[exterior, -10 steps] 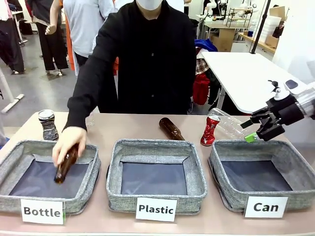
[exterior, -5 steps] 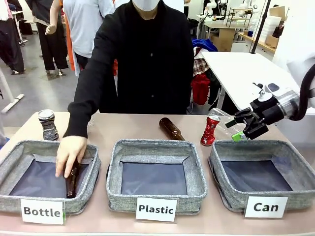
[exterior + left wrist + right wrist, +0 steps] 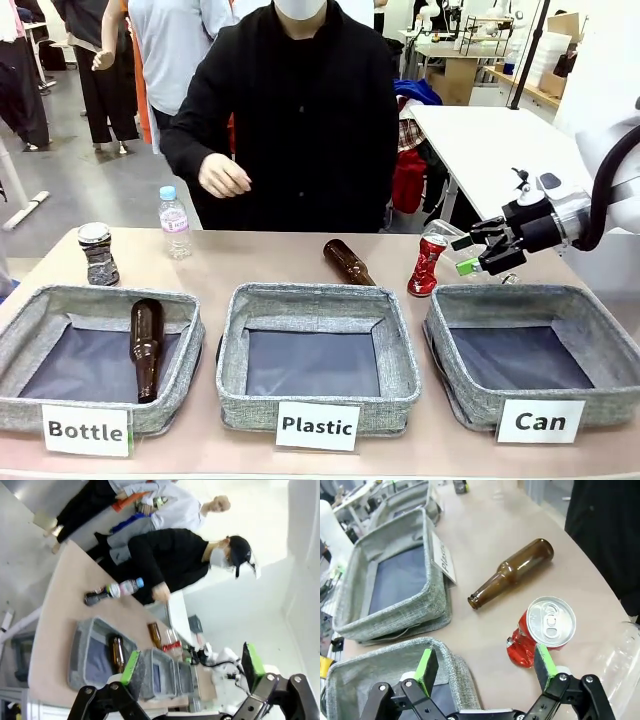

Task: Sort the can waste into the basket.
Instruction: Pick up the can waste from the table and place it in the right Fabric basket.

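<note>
Right gripper [image 3: 462,254], jaws spread wide, nothing between them, hanging above the table over the far left corner of the Can basket [image 3: 530,293]. In its wrist view the gripper [image 3: 486,666] points down at the red can [image 3: 540,632], which sits just beyond the right-hand pad; contact cannot be told.

Red can [image 3: 428,266]: crushed, upright, silver top up, on the table just behind the Can basket's far rim, outside it. White "Can" card [image 3: 540,421] on the front wall.

Dark can [image 3: 97,253]: crushed, upright, at the far left of the table behind the Bottle basket [image 3: 60,297], well apart from the Can basket.

Brown bottle [image 3: 348,262] lying on the table behind the Plastic basket [image 3: 320,296], near the red can. Second brown bottle [image 3: 146,345] lying inside the Bottle basket. Clear plastic bottle [image 3: 174,222], blue cap, upright near the dark can.

Left gripper [image 3: 192,664]: jaws wide apart, holding nothing, high off the table.

Person's hand [image 3: 222,177] raised at waist height.
</note>
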You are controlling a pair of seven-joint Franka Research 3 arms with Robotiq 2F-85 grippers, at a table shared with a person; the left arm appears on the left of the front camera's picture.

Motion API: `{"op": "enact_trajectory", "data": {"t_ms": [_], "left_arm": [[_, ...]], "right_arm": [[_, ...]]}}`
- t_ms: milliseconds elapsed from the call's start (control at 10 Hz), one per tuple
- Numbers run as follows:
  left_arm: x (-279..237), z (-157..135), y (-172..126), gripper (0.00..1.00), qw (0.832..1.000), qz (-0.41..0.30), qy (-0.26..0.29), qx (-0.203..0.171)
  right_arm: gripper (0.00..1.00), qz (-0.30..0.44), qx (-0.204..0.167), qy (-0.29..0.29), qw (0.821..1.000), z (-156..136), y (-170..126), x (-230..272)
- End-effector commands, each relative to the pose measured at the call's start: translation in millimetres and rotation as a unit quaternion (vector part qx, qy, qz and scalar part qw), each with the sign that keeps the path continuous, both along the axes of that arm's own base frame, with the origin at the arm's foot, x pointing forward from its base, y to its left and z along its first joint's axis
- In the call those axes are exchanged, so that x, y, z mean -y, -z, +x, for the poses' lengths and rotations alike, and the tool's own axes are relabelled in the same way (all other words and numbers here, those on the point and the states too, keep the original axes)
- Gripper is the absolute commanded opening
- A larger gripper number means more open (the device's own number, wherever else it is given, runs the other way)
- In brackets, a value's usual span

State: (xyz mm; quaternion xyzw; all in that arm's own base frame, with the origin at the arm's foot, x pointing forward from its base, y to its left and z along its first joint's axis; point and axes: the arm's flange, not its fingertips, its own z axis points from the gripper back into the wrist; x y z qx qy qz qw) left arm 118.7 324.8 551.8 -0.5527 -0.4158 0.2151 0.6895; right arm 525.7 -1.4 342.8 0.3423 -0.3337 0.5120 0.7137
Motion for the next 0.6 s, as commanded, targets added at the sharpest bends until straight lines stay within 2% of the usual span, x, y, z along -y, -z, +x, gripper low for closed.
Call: {"op": "enact_trajectory", "data": {"t_ms": [0, 200, 500], "left_arm": [[58, 14, 21, 1.0, 0.996, 0.027, 0.067, -0.043], [125, 56, 59, 1.0, 0.979, 0.045, 0.164, -0.113], [182, 93, 102, 1.0, 0.95, 0.089, 0.233, -0.188]], "right_arm": [[1.0, -0.004, 0.014, 0.028, 0.999, 1, 3, -3], [1.0, -0.015, 0.02, 0.067, 0.997, 0, 3, -1], [1.0, -0.003, 0.014, 0.088, 0.996, 12, 14, -6]]}}
